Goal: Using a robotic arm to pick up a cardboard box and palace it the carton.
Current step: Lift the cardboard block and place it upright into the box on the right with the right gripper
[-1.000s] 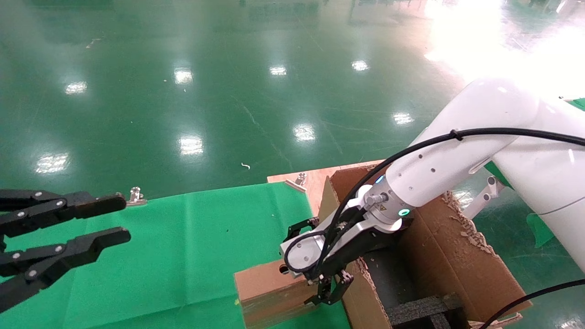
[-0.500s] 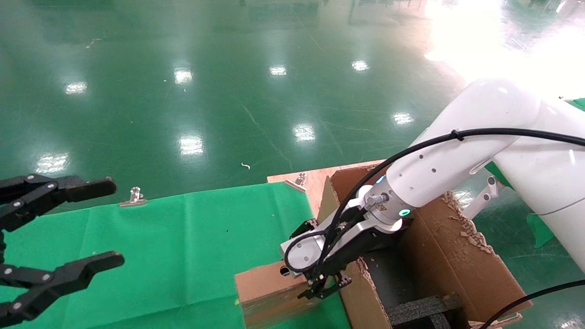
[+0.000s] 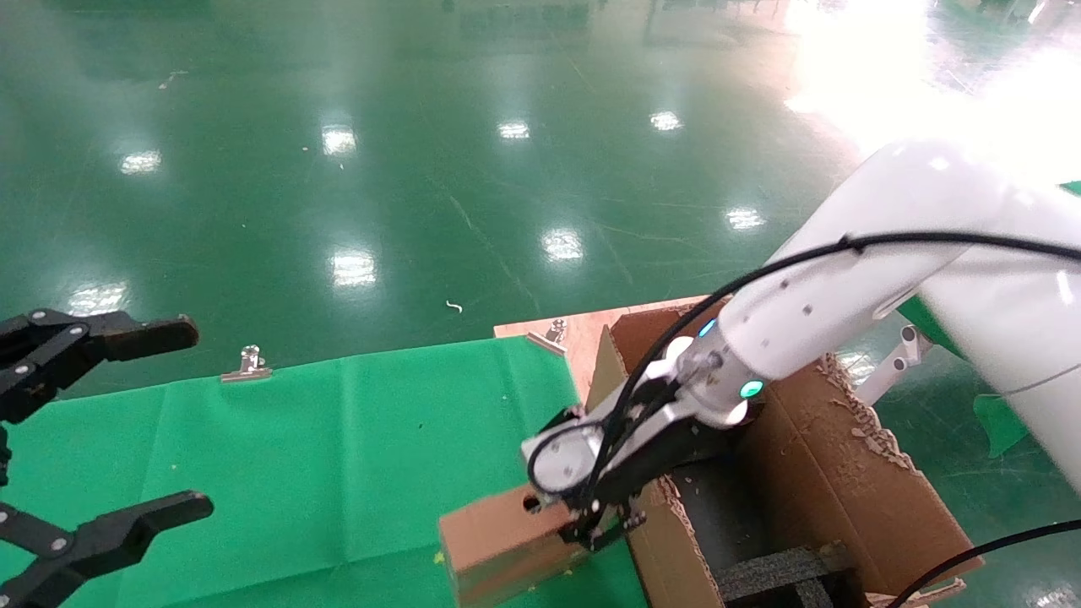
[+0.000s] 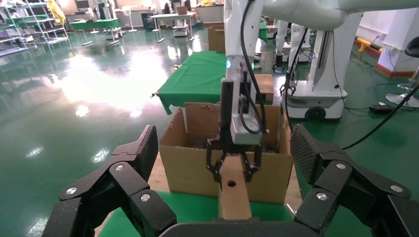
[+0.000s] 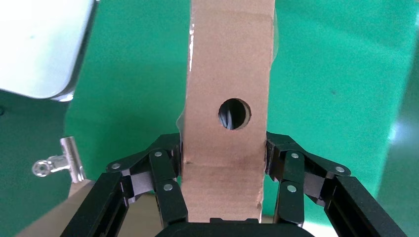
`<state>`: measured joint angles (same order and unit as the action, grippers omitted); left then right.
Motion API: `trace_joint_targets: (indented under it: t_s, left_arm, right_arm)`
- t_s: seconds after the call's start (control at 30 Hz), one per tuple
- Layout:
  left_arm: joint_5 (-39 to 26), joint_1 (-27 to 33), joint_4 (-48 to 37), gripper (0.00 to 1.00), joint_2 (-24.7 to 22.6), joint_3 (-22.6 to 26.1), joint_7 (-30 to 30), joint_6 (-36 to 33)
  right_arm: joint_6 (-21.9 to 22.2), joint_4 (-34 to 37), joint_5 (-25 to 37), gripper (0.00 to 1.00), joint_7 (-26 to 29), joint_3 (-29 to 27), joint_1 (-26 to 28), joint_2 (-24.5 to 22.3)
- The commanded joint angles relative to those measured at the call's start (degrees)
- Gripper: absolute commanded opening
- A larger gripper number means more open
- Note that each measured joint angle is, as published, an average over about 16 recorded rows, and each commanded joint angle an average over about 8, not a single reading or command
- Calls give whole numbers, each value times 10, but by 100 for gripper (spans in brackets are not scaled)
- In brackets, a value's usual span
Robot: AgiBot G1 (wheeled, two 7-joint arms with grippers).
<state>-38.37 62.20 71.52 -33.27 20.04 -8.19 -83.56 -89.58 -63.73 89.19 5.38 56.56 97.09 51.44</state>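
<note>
The small brown cardboard box (image 3: 502, 545) with a round hole lies on the green cloth just left of the carton (image 3: 811, 473). The white robotic arm (image 3: 844, 287) reaches down to it. My right gripper (image 3: 601, 528) is shut on the box's near end, one finger on each side, as the right wrist view (image 5: 223, 148) shows on the box (image 5: 227, 74). The left wrist view shows the box (image 4: 233, 197) pointing away from the carton (image 4: 188, 163). My left gripper (image 3: 169, 422) is wide open and empty at the far left, above the cloth.
Green cloth (image 3: 338, 456) covers the table. Binder clips (image 3: 247, 365) (image 3: 553, 331) sit at its far edge. The carton stands on a wooden board (image 3: 583, 333) and holds black foam inserts (image 3: 785, 570). Its flaps are ragged. Glossy green floor lies beyond.
My right gripper's fingers have closed onto the box's end, and the box has shifted slightly. My left gripper has opened wider and drawn back to the left.
</note>
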Motion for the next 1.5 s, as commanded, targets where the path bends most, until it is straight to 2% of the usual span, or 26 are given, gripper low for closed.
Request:
trace_joint_targets:
  t_s: [0.03,0.4,0.73,0.9,1.07,1.27,1.5]
  left_arm:
    - [0,0,0,100,0,0,0,0]
    - [0,0,0,100,0,0,0,0]
    - [0,0,0,100,0,0,0,0]
    - [0,0,0,100,0,0,0,0]
    - [0,0,0,100,0,0,0,0]
    - [0,0,0,100,0,0,0,0]
    - [0,0,0,100,0,0,0,0]
  right_arm:
    - [0,6,-4,0,1,-2,6,-3]
    - [-13,130,-60,0,-42,-8,151,-19]
    - [-18,205,-100,0,-98,59,253,-35]
    - [-19,212,-103,0,-103,111,287,-65]
    - [-19,201,-96,0,-92,167,325,-114]
    - [-19,174,-88,0,-63,239,361,-186]
    - [-15,133,-97,0,-21,305,378,-256]
